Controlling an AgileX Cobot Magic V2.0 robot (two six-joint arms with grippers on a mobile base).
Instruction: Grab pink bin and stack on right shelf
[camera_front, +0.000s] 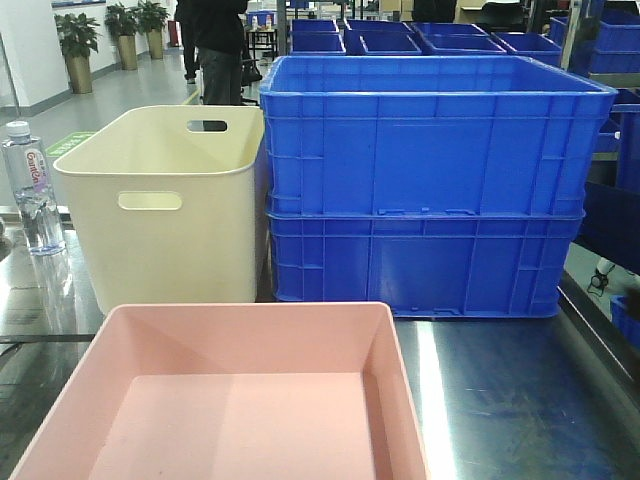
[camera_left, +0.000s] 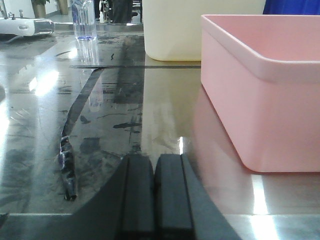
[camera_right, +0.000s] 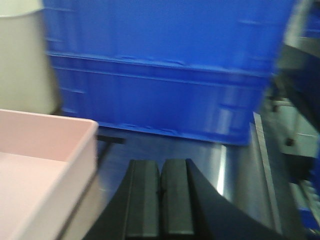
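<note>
Pink bin (camera_front: 240, 400) sits empty on the steel tabletop (camera_front: 510, 400), just in front of the cream tub (camera_front: 165, 205). It lies between the grippers: left gripper (camera_left: 155, 192) beside its left wall, right gripper (camera_right: 160, 200) beside its right wall. Both are clenched and hold nothing; neither looks clearly nearer.

potted plants (camera_front: 78, 38), grey floor (camera_front: 150, 80), white wall (camera_front: 28, 50)

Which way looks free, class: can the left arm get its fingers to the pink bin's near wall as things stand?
Probably yes. The left gripper, fingers pressed together, sits low over the steel tabletop, and the pink bin stands just to its right with only bare metal between them. It would have to open first.
</note>
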